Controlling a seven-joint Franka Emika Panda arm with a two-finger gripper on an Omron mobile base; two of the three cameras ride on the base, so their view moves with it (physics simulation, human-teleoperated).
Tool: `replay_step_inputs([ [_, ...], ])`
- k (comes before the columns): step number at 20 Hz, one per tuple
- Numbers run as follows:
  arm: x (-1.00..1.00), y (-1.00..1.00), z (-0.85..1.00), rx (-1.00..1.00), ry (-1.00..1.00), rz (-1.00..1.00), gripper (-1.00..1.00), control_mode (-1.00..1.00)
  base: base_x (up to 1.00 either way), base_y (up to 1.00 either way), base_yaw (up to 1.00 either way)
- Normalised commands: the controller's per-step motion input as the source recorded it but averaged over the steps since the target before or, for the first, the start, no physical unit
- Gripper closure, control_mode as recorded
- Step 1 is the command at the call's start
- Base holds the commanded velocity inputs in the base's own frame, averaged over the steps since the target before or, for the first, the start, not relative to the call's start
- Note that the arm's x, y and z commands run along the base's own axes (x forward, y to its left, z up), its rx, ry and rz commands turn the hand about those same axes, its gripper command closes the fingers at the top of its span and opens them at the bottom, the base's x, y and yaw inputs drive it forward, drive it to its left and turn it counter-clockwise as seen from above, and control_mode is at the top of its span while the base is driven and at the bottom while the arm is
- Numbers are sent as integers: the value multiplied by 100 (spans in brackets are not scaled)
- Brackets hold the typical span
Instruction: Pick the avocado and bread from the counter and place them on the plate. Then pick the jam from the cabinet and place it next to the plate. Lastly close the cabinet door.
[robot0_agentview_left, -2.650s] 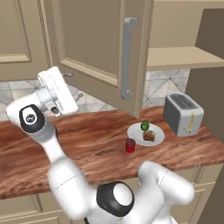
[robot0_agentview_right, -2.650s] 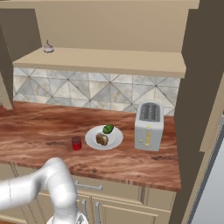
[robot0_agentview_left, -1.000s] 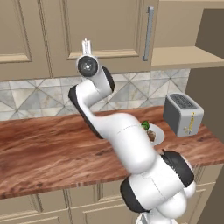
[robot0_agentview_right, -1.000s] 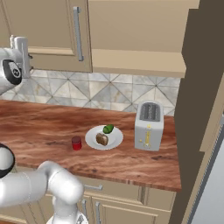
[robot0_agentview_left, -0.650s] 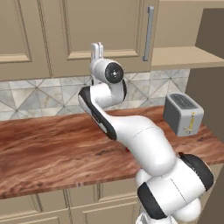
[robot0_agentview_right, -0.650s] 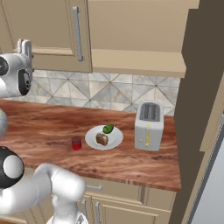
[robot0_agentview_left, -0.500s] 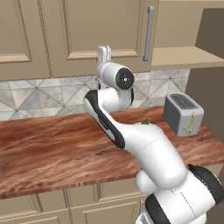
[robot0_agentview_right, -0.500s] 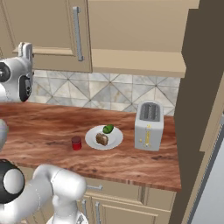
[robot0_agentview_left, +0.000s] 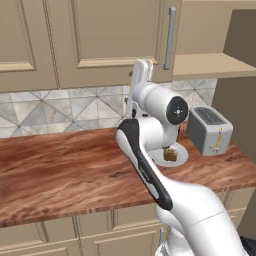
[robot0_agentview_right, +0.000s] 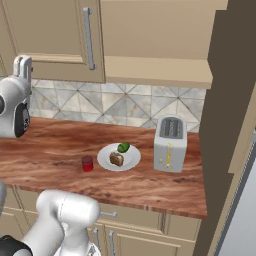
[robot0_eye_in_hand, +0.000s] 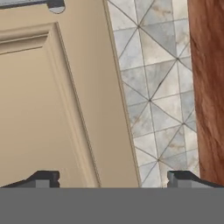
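Your cabinet door (robot0_agentview_right: 52, 35) sits flush with its frame in both base views, its grey bar handle (robot0_agentview_right: 88, 39) upright near the door's right edge, so the closing step looks finished from here. The gripper (robot0_eye_in_hand: 113, 178) faces the door panel and the tiled backsplash (robot0_eye_in_hand: 157, 87) with its two finger tips set wide apart and nothing between them.

Check the counter (robot0_agentview_right: 60, 145) before you call it done. The plate (robot0_agentview_right: 106, 161) lies toward the middle of the counter, nearer the front edge than the wall. The avocado (robot0_agentview_right: 123, 147) sits on the plate's far rim and the bread (robot0_agentview_right: 116, 159) rests at its centre, just beside the fruit. The jam (robot0_agentview_right: 87, 163) stands upright just beside the plate's left edge, apart from it, which is what the task asks. The toaster (robot0_agentview_right: 170, 137) is just beside the plate on the right.

To finish well, draw the hand straight back off the door face so the fingers don't catch the panel or handle. Keep the arm high and clear of the jar and plate as you retreat, since the elbow hangs over that stretch of counter.
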Motion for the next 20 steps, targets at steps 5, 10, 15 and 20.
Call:
replay_step_inputs([
  [5,-97,-30,45,8,2,-1,-100,-100,0,0,0],
  [10,-97,-37,25,1,7,-7,-100,-100,0,0,0],
  [15,-52,-64,0,0,10,-10,-100,-100,0,0,0],
  [20,-41,-97,0,0,4,0,-100,-100,0,0,0],
])
